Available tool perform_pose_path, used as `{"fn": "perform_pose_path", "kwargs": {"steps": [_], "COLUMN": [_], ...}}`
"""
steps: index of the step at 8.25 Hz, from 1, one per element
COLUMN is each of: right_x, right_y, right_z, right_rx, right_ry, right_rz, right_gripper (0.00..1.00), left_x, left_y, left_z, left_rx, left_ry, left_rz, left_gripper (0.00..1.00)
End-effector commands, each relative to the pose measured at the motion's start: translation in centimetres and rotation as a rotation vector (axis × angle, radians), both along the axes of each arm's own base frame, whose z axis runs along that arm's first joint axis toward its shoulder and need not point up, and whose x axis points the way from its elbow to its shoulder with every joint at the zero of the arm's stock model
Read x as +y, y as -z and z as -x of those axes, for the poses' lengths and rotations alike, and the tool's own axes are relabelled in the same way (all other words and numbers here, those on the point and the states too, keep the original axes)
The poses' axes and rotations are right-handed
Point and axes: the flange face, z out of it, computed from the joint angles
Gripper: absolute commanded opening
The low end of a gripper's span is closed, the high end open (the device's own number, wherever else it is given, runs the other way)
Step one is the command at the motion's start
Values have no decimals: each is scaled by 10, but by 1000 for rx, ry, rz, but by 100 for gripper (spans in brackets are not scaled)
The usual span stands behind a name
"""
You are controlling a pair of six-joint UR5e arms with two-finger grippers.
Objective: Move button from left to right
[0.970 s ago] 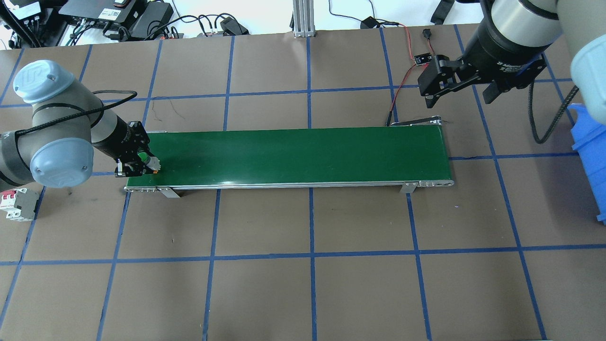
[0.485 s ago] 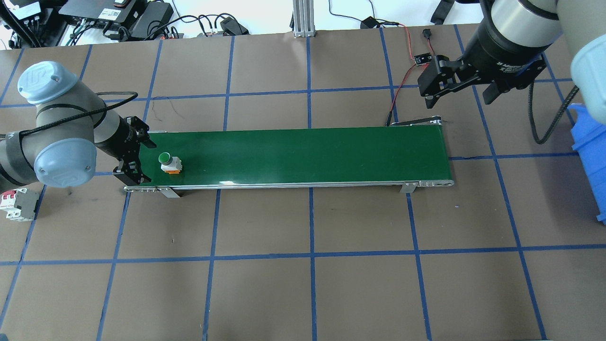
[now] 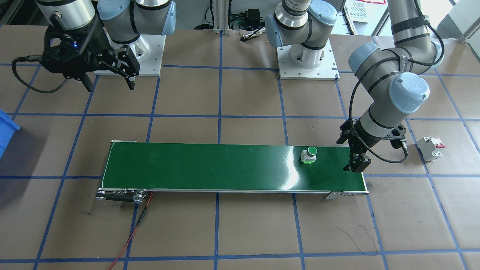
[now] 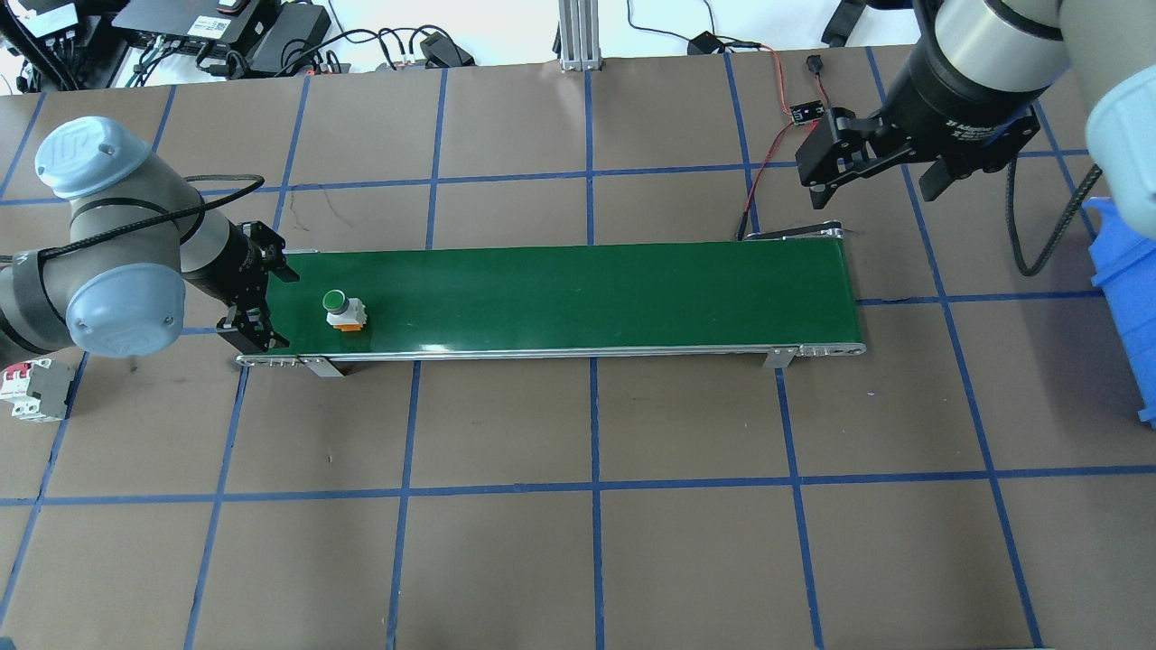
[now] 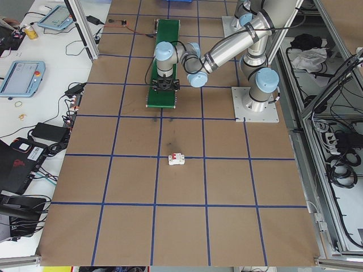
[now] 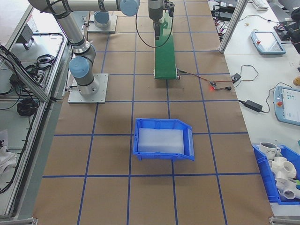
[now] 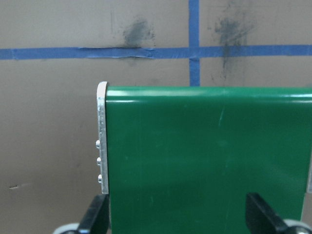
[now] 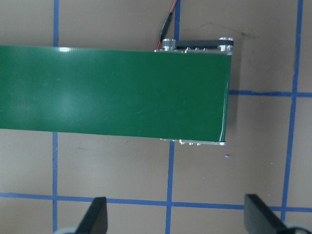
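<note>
My left gripper (image 4: 251, 295) is spread wide and holds nothing, hovering at the left end of the green conveyor belt (image 4: 587, 293); my wrist view shows both fingertips (image 7: 95, 219) straddling the belt's width. The button (image 4: 343, 310) stands upright on the belt, just beside my left gripper and apart from it. A second ago it sat pinched between those fingers; since then I have let go, and it has travelled a little along the belt toward the right. My right gripper (image 4: 871, 171) hangs spread and empty above the counter (image 4: 578, 542) near the belt's far end.
</note>
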Motion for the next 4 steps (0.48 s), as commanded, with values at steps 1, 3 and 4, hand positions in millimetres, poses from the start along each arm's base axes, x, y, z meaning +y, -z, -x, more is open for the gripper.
{"fn": "perform_pose_path", "kwargs": {"steps": [1, 3, 4], "right_x": [-17, -43, -45], "right_y": [66, 118, 125], "right_z": [0, 0, 0], "right_rx": [-4, -3, -4], "right_ry": [3, 5, 9], "right_rz": [-83, -129, -142], "right_gripper": [100, 100, 100], "left_x": [3, 9, 10], "left_y": [-13, -40, -54], "left_z": [5, 15, 30], "left_rx": [-8, -45, -64], "left_ry": [92, 363, 565], "left_rz": [27, 90, 119], "left_gripper": [100, 100, 100]}}
